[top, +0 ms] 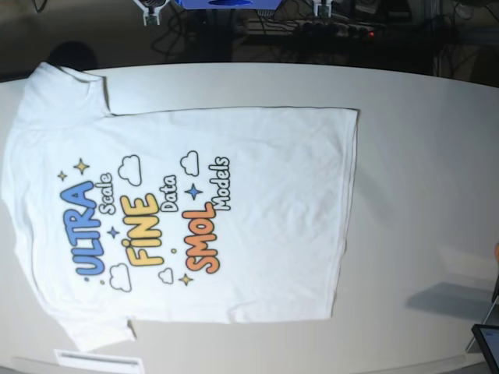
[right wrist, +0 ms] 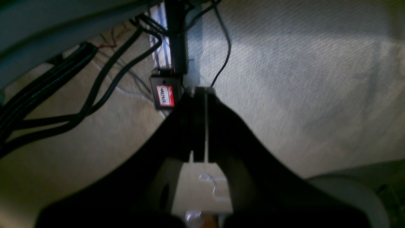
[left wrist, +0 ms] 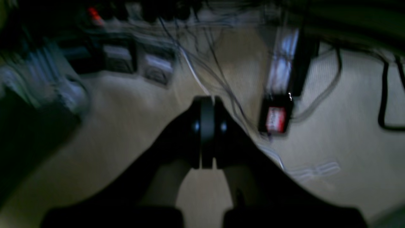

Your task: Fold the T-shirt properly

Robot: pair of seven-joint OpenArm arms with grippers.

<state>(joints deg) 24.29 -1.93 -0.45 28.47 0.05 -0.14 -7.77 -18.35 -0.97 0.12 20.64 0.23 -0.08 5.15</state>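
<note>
Both pincers closed, empty: left pincer (left wrist: 207, 133), right pincer (right wrist: 199, 123) pointing at floor; T-shirt (top: 234, 210) flat on table (top: 421, 156)

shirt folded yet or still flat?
Spread flat. In the base view the T-shirt lies open on the table, printed side up, both sleeves out, hem edge straight, with no fold in it.

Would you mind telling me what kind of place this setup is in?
Probably a robotics lab or workshop: a T-shirt lies flat on a pale table, bundled black cables run nearby, and equipment racks stand behind.
</note>
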